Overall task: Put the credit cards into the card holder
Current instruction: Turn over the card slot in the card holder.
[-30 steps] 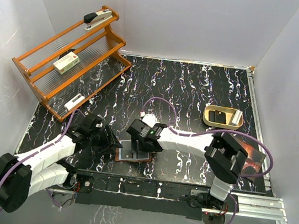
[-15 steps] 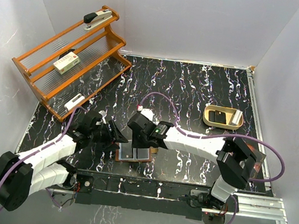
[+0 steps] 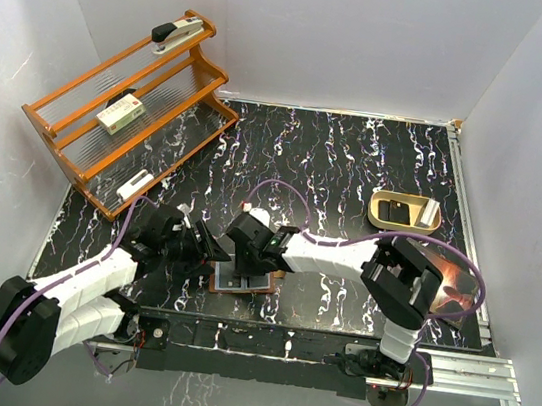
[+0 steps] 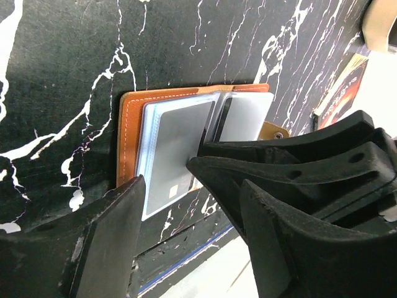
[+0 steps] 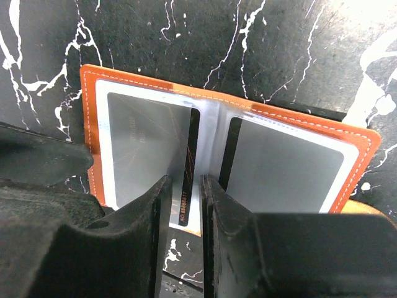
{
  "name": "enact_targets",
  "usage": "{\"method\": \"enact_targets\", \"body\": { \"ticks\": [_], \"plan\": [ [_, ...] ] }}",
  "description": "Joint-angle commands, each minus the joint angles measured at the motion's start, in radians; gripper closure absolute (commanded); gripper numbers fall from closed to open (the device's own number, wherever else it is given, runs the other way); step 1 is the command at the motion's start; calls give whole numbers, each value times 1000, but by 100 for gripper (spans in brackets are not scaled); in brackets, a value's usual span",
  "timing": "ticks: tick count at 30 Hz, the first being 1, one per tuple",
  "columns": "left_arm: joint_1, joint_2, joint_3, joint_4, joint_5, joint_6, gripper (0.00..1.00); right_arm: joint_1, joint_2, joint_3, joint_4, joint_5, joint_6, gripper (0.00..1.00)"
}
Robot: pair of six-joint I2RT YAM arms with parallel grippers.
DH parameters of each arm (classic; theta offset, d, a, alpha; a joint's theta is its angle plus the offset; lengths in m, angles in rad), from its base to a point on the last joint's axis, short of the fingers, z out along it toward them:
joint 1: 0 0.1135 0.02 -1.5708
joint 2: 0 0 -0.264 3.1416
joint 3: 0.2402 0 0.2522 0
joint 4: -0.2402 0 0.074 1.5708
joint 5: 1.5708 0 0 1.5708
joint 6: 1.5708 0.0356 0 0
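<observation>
The brown card holder point(image 3: 240, 281) point(image 5: 90, 130) point(image 4: 128, 136) lies spread open near the table's front edge. A grey credit card point(image 5: 144, 149) point(image 4: 173, 146) fills its left pocket and another point(image 5: 285, 167) point(image 4: 248, 115) its right. My right gripper point(image 3: 247, 252) point(image 5: 185, 186) stands over the middle fold, jaws drawn to a narrow slit. The left card is dark-striped with a printed number. My left gripper point(image 3: 206, 246) point(image 4: 192, 248) is open and empty at the holder's left side.
An orange rack point(image 3: 78, 141) at the back left carries a stapler point(image 3: 179, 31) and a white-and-green box point(image 3: 120, 116). A tan tray point(image 3: 404, 214) and a dark book point(image 3: 457, 280) lie on the right. The table's front edge runs just below the holder.
My right gripper's jaws have narrowed from wide apart to a slit over the holder's fold, and it has shifted slightly left. The left jaws have spread a little wider.
</observation>
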Motion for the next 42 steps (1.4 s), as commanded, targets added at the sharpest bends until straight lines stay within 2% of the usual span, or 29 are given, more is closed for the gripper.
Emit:
{"method": "enact_targets", "body": {
  "ticks": [1,8,13,22,35,42],
  "plan": [
    [7,2,-4,2,-9,17,39,-7,9,-33,59,14,-5,78],
    [7,38,3,41,0,23,39,-11,-4,-107,117,-7,-5,93],
    [7,51,9,36,-18,48,39,-19,-16,-165,183,-43,2,99],
    [7,68,3,94,24,36,41,-31,-11,-210,233,-86,10,100],
    [7,62,33,89,50,27,46,-36,10,-212,250,-105,10,100],
    [7,-8,85,-70,-31,61,45,-36,11,-211,248,-106,12,100]
  ]
}}
